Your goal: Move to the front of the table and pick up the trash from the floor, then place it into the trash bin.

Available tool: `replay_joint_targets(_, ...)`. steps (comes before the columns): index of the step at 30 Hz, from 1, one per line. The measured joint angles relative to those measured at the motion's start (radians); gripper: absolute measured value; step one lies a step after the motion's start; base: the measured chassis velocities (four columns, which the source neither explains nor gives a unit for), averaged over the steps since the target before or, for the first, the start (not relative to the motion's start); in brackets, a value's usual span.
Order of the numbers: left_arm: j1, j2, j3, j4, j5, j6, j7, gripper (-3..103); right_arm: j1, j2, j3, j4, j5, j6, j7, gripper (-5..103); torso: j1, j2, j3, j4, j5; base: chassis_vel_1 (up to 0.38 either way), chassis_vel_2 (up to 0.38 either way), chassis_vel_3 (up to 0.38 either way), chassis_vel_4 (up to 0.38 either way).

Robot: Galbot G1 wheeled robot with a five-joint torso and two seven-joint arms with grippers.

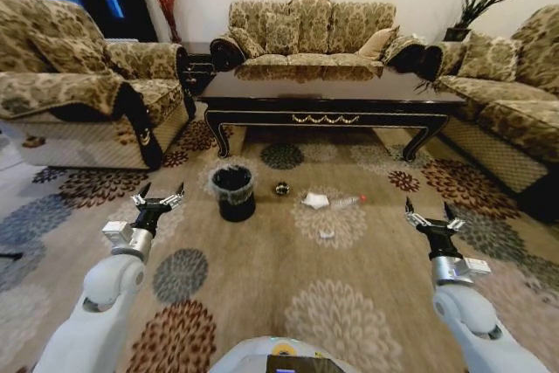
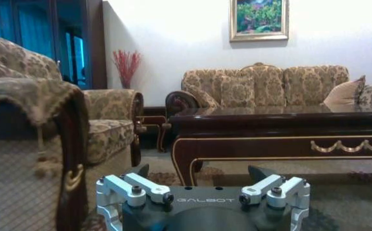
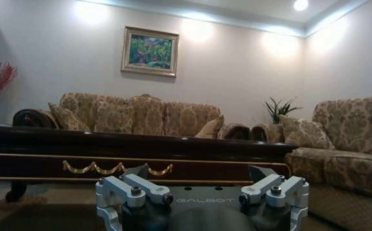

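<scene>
No armrests hide the table [image 1: 332, 93] far corners.

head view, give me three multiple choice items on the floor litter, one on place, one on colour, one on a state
1. Where does the small round black trash bin stand?
A. on the beige patterned carpet, before the long dark glossy wooden table
B. on the table
C. on a sofa

2. What colour is the clear plastic bottle's cap?
A. blue
B. red
C. green

3. How are the left end effector and the right end effector?
A. both shut on litter
B. one holds the crumpled white paper
C. both open and empty

Answers: 1 A, it sits on carpet near the table's front. 2 B, its tip shows red. 3 C, fingers spread, paper on the carpet.
</scene>
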Motion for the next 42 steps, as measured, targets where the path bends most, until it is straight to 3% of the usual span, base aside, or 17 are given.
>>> replay_joint_targets(9,0.007,0.007,0.002,-0.006,-0.002,-0.003,-0.001,100,0.006,0.008,-0.009,-0.005,0.000,0.012,0.003,100,0.000,0.000,0.000,0.0003,0.0006,-0.340,0.358,0.362,-0.363)
replay_joint_targets(14,0.005,0.010,0.027,-0.004,-0.053,0.006,-0.076,100,0.013,0.015,-0.015,-0.011,-0.010,0.035,0.014,100,0.001,0.000,0.001,0.0001,0.0008,-0.288,0.325,0.304,-0.308)
replay_joint_targets(15,0.005,0.010,0.043,-0.004,-0.095,0.021,-0.107,100,0.014,0.016,-0.015,-0.015,-0.019,0.039,0.014,100,0.001,0.000,0.001,0.0001,-0.0010,-0.161,0.195,0.202,-0.256)
replay_joint_targets(17,0.005,0.011,0.057,-0.008,-0.139,0.037,-0.135,100,0.014,0.017,-0.015,-0.017,-0.024,0.043,0.014,100,0.001,0.000,0.001,0.0001,-0.0002,-0.161,0.195,0.102,-0.140)
replay_joint_targets(19,0.007,0.010,0.092,-0.040,-0.286,0.117,-0.252,100,0.012,0.019,-0.015,-0.026,-0.032,0.052,0.014,100,0.001,0.000,0.001,0.0005,0.0008,-0.043,0.071,0.077,-0.048)
replay_joint_targets(20,0.007,0.010,0.092,-0.040,-0.286,0.117,-0.252,100,0.012,0.019,-0.015,-0.026,-0.032,0.052,0.014,100,0.001,0.000,0.001,0.0005,0.0008,-0.011,0.024,0.052,-0.048)
replay_joint_targets(21,0.010,0.009,0.109,-0.062,-0.377,0.204,-0.338,100,0.011,0.021,-0.015,-0.033,-0.038,0.057,0.014,100,0.000,0.001,0.001,0.0002,0.0005,0.000,0.000,0.000,0.000)
replay_joint_targets(23,0.011,0.009,0.111,-0.068,-0.400,0.229,-0.359,100,0.011,0.021,-0.015,-0.035,-0.040,0.059,0.014,100,0.000,0.001,0.000,0.0001,0.0004,0.025,-0.036,-0.009,0.077)
replay_joint_targets(24,0.020,0.012,0.115,-0.088,-0.490,0.344,-0.452,100,0.012,0.022,-0.015,-0.042,-0.048,0.066,0.013,100,-0.001,0.001,0.000,0.0000,0.0006,0.047,-0.091,-0.054,0.025)
replay_joint_targets(27,0.030,0.021,0.120,-0.076,-0.573,0.477,-0.585,100,0.016,0.024,-0.019,-0.053,-0.054,0.073,0.012,100,-0.001,0.001,0.000,-0.0001,0.0006,0.022,-0.043,-0.038,0.019)
replay_joint_targets(34,0.005,0.012,0.174,0.024,-0.613,0.498,-0.610,100,0.032,0.026,-0.038,-0.067,-0.056,0.075,0.012,100,0.000,0.001,0.001,0.0003,0.0003,0.000,0.000,0.000,0.000)
replay_joint_targets(42,-0.017,-0.019,0.210,0.117,-0.592,0.478,-0.593,100,0.035,0.028,-0.046,-0.077,-0.062,0.079,0.012,100,0.000,0.001,0.001,0.0001,0.0003,0.000,0.000,0.000,0.000)
